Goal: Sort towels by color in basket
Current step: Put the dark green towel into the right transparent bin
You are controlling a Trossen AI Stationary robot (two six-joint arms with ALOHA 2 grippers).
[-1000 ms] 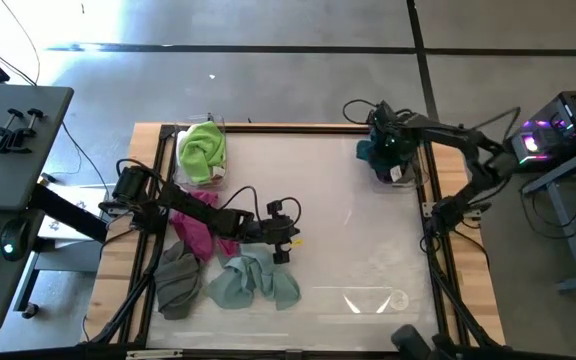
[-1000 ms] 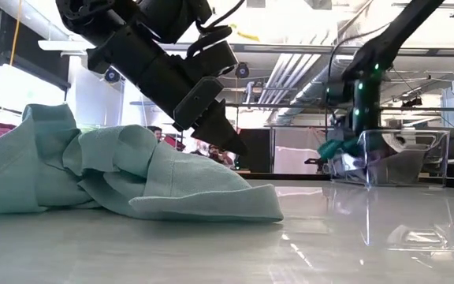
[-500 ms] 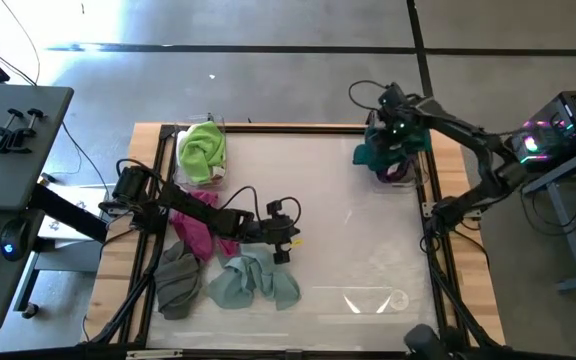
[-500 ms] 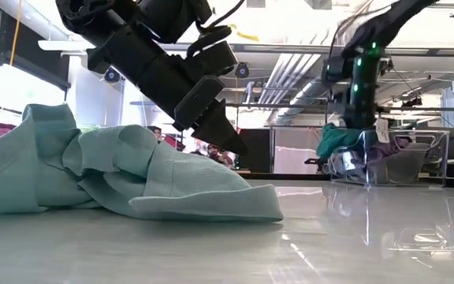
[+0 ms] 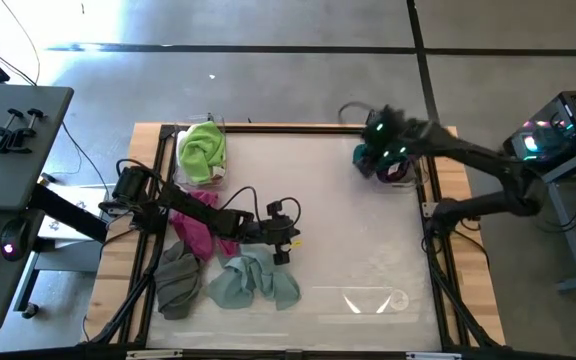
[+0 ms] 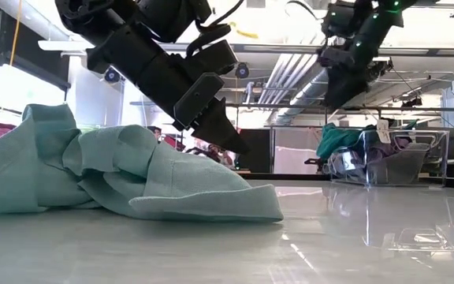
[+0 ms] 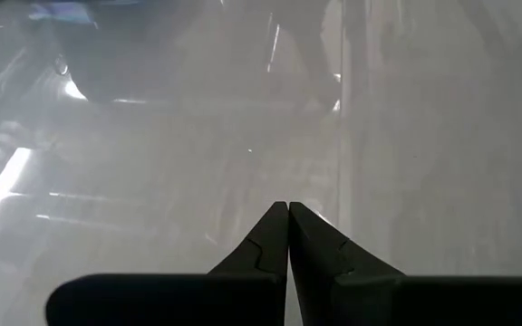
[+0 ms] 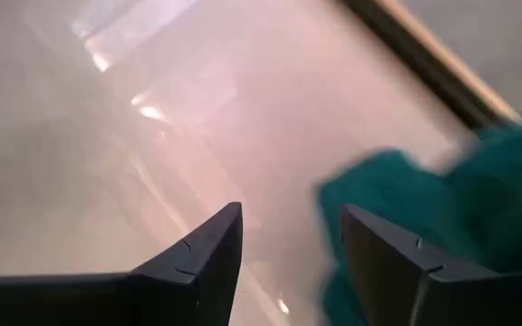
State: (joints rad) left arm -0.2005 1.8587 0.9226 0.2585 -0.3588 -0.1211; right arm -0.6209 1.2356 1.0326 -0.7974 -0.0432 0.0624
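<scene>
We see the right gripper (image 8: 284,244) raised above the far right corner of the table (image 5: 348,230), its two fingers parted with nothing between them, just over a dark green towel (image 5: 371,155) that hangs over the edge of a clear bin (image 6: 416,162) holding purple cloth. The left gripper (image 7: 288,237) hovers low over the table's middle with its fingers pressed together and empty, beside a mint towel (image 5: 253,280). Around it on the left side lie a grey-brown towel (image 5: 176,278) and a magenta towel (image 5: 200,228), while a lime green towel (image 5: 201,150) sits in a clear bin at the far left corner.
</scene>
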